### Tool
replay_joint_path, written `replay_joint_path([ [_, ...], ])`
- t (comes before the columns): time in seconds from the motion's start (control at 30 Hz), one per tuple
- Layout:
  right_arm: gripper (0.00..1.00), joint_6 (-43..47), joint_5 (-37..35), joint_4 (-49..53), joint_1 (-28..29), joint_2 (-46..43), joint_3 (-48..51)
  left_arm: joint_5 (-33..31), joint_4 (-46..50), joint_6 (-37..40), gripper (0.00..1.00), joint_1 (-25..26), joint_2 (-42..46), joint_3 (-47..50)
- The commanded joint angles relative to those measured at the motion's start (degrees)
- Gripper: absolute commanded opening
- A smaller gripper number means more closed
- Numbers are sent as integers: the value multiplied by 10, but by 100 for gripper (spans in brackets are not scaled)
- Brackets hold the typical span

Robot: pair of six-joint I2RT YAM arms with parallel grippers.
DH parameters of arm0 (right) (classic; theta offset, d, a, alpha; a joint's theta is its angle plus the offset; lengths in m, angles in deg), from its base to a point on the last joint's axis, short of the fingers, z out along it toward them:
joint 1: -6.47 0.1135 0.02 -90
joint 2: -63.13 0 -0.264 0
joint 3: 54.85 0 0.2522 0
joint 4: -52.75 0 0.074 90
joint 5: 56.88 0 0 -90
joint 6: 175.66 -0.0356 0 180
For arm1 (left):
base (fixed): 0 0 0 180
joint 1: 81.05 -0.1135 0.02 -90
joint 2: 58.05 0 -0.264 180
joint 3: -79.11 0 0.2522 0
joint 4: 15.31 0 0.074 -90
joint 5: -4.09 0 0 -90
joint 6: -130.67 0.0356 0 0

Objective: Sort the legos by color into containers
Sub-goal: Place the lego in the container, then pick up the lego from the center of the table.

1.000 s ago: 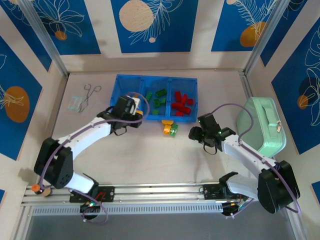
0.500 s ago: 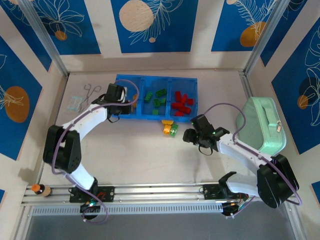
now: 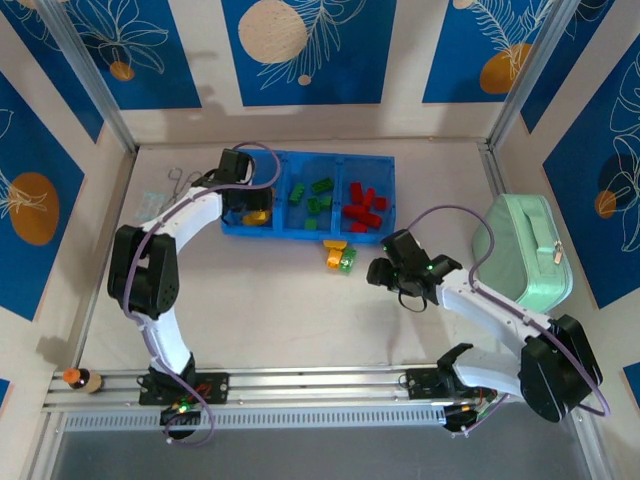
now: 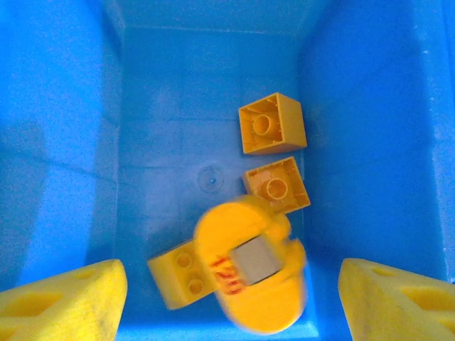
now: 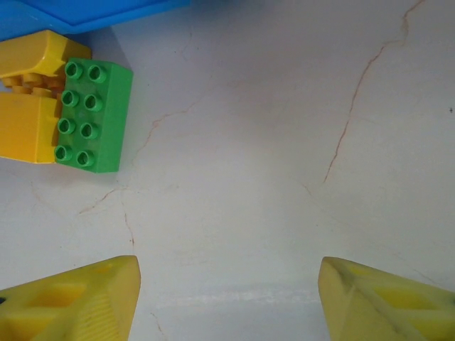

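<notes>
Since the earlier frame, the left arm has swung farther toward the far left corner of the worktop. Its left hand now hangs above the left compartment of the blue tray, which sits along the far edge. From the wrist camera we see its fingers spread wide, gripping nothing. Below them, three yellow bricks lie on the compartment floor, together with a rounded yellow piece bearing red marks, which is blurred.

Green bricks fill the middle compartment and red bricks the right one.

Three legos remain on the worktop, just beside the tray's near wall: two yellow-orange bricks touching a green brick, studs up.

We see the right hand near them, toward the right edge, with its fingers wide apart and empty over bare worktop. A mint-green case rests by the right edge.
</notes>
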Motion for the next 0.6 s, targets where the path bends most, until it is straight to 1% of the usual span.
replay_joint_path([
  [0.0,68,-6,-6,14,6,-9,-12,-2,10,-4,79,-6,4,6],
  [0.13,68,2,-9,11,20,2,-22,9,1,-16,78,-4,21,32],
  [0.23,68,8,-19,18,35,20,-43,21,-15,-31,78,0,65,74],
  [0.33,68,14,-23,21,46,46,-69,33,-44,-49,78,5,132,134],
  [0.57,68,30,-24,38,70,159,-165,32,-50,-79,77,15,293,248],
])
